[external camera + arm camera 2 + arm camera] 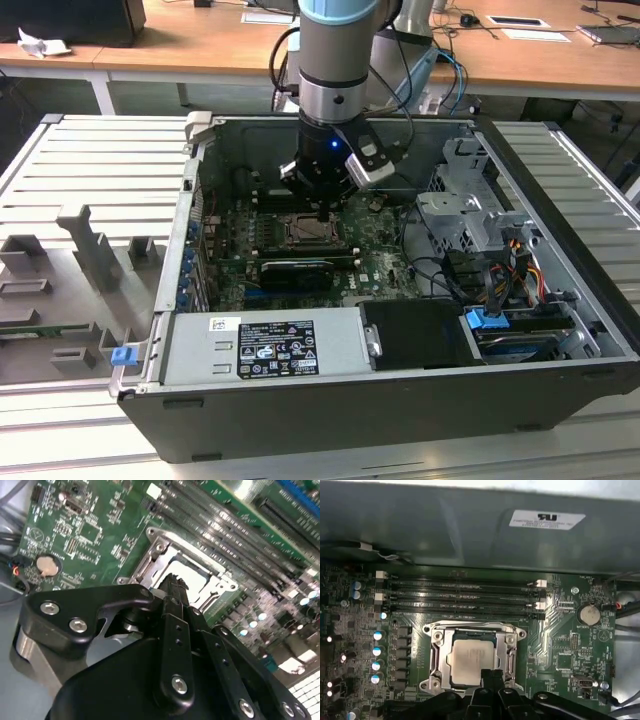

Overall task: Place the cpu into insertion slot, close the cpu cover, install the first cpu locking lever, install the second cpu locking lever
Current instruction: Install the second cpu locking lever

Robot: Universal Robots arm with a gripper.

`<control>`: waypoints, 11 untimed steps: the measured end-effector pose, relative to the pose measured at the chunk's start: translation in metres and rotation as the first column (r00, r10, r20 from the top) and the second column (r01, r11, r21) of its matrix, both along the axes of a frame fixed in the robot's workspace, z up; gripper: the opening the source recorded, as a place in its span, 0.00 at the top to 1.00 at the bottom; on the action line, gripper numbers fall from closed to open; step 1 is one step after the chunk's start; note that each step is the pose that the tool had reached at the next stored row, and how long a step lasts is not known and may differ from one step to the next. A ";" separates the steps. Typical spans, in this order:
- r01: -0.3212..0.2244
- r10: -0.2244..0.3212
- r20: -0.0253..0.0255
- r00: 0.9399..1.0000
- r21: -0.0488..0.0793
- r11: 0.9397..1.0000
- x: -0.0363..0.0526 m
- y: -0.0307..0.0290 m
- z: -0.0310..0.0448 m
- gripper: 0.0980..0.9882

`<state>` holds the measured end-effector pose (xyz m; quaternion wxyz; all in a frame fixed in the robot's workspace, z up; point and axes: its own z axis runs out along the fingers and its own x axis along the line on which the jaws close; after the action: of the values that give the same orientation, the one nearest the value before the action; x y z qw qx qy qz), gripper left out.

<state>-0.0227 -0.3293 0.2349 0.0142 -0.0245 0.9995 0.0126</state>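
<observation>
One cpu [469, 659] sits in the insertion slot [436, 655]; end effector [492, 676] above.

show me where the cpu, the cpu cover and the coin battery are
cpu [471, 661], first wrist view, middle of its metal face.
cpu cover [436, 652], first wrist view, one side bar of the frame.
coin battery [590, 614], first wrist view, centre of the disc.

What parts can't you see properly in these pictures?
1. First wrist view: the near edge of the square silver metal frame cover, around the silvery-beige square cpu, is hidden behind the black gripper.
2. Second wrist view: the gripper covers much of the silver-rimmed socket.
3. Exterior view: the socket sits under the gripper; whether the cpu is inside cannot be told there.
</observation>
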 end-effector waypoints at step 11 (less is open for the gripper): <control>-0.001 0.002 -0.002 1.000 0.060 0.998 -0.0078 -0.0433 -0.0013 0.99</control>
<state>-0.0305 -0.3726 0.2337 0.0140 -0.0248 0.9987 0.0427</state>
